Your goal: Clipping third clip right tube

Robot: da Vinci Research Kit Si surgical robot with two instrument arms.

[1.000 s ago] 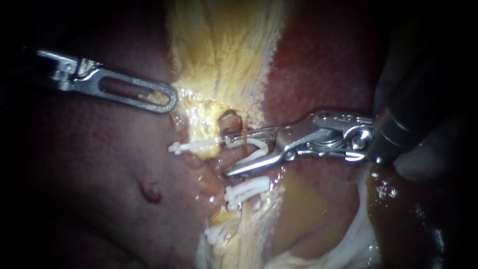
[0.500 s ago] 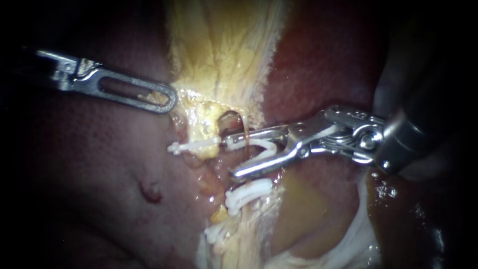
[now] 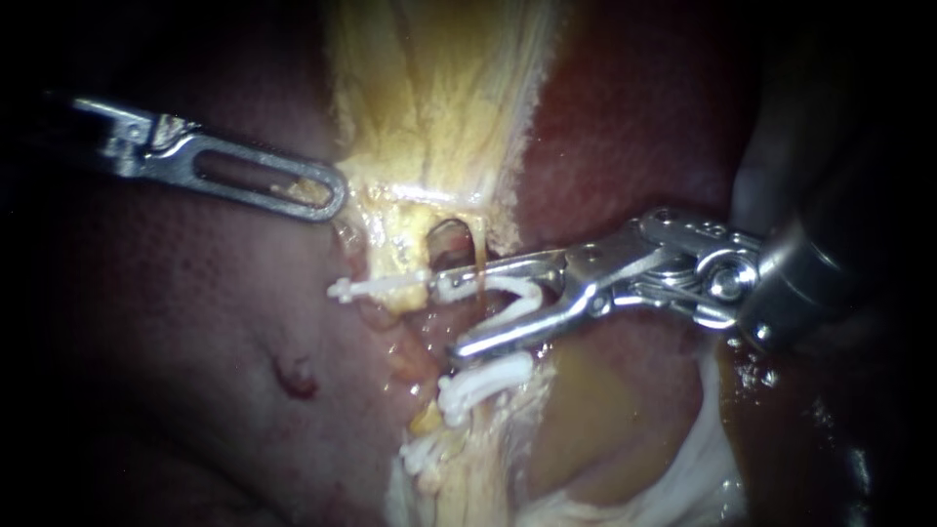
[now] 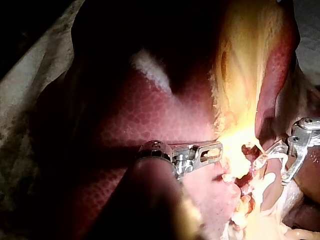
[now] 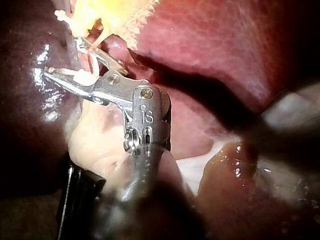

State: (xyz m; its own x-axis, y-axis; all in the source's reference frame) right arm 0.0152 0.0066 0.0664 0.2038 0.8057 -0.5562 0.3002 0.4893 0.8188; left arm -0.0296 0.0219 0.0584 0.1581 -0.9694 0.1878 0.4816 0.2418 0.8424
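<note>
Jaws of right tool (image 3: 447, 317) are gripping an open white clip (image 3: 522, 290) astride the tube (image 3: 480, 262); left tool (image 3: 332, 195) is clamping yellow tissue (image 3: 410, 146).

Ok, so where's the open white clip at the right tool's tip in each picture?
Endoscope view: the open white clip is mid-picture, held in the right instrument, just below the yellow tissue.
Left wrist view: it is in the right instrument, beside the yellow tissue.
Right wrist view: it is at the right instrument's tip.
Shared landmark: the yellow tissue.
</note>
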